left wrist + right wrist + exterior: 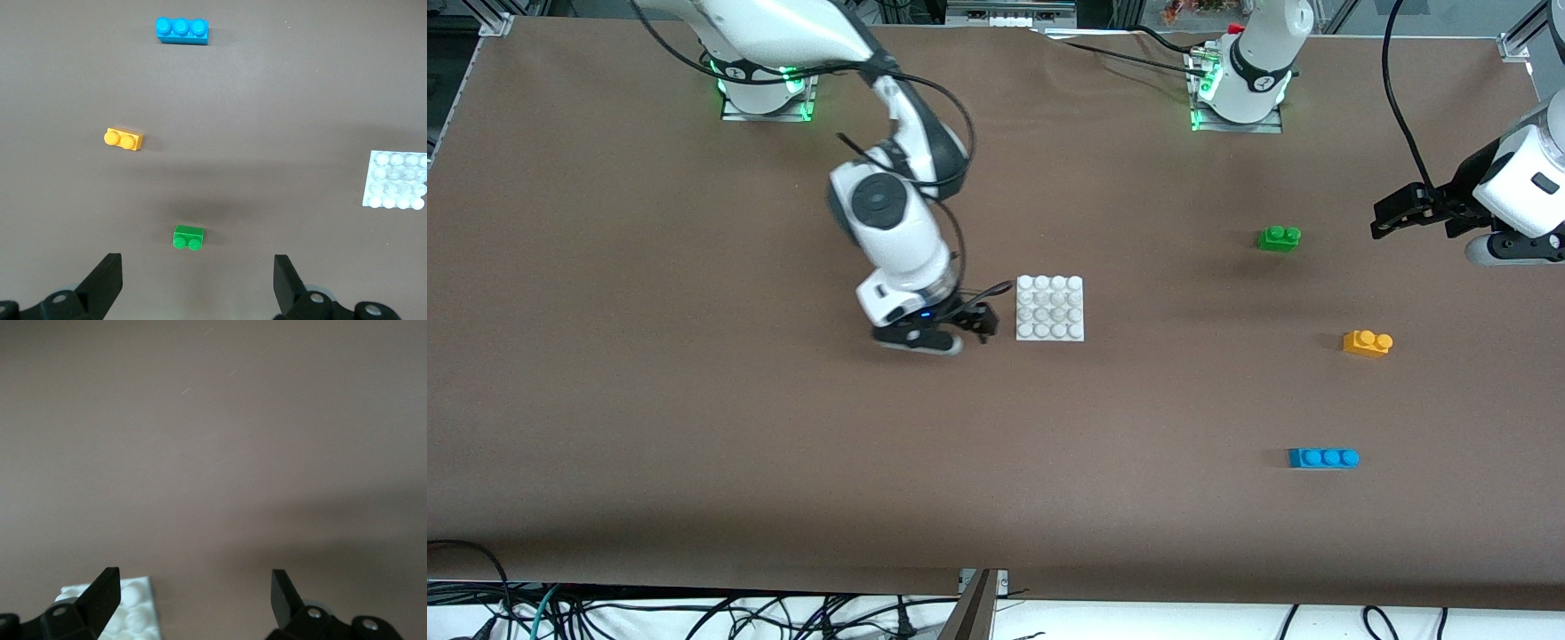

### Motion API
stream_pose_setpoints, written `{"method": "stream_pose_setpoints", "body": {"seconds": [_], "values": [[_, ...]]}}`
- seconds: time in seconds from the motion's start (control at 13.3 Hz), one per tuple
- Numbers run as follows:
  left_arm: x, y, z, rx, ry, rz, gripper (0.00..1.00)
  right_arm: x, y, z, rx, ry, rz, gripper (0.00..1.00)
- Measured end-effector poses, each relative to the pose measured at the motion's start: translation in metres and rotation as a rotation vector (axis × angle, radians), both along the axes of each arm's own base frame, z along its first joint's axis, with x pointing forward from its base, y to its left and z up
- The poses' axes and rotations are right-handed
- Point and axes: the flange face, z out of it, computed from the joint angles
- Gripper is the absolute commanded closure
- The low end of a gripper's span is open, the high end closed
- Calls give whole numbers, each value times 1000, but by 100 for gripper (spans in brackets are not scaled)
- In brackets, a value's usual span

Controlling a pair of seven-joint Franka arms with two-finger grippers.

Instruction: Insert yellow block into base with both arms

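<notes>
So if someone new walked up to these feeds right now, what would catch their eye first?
Probably the white base mid-table, with the right gripper low beside it, jaws open and empty. Next, the three bright bricks toward the left arm's end: the green brick farthest from the front camera, the yellow block in between, the blue brick nearest. The left gripper hangs open above that end.

This looks like a robotics lab. Two white arms (889, 222) are bolted to metal plates (767, 108) with green status lights, at the edge of a table (694, 427) under one plain brown cover. Aluminium framing (1516, 44) stands at the corners. Loose black cables (694, 613) lie tangled along the near edge, probably on the floor. Bright toy bricks (1323, 458) serve as test pieces.
</notes>
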Motion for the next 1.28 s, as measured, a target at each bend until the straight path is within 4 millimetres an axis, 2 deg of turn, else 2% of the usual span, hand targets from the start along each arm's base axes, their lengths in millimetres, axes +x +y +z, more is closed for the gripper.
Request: {"method": "stream_pose_setpoints", "body": {"seconds": [0.15, 0.38, 0.53, 0.68, 0.83, 0.98, 1.13, 1.28], "values": [[0, 0, 0, 0, 0, 0, 0, 20, -66, 38, -32, 52, 12, 0], [0, 0, 0, 1, 0, 9, 0, 29, -158, 101, -48, 70, 100, 0], [0, -2, 2, 4, -4, 41, 0, 18, -228, 151, -47, 103, 112, 0], [1, -3, 2, 5, -4, 52, 0, -2, -288, 193, -42, 133, 126, 0], [1, -4, 0, 5, 5, 54, 0, -20, -339, 219, -36, 148, 146, 0], [2, -4, -3, 5, 11, 53, 0, -35, -372, 232, -39, 170, 143, 0], [8, 0, -11, 4, 11, 58, 0, -43, -377, 238, -91, 187, 162, 0], [26, 11, -25, 25, -33, 56, 2, -44, -373, 240, -119, 188, 174, 0]]}}
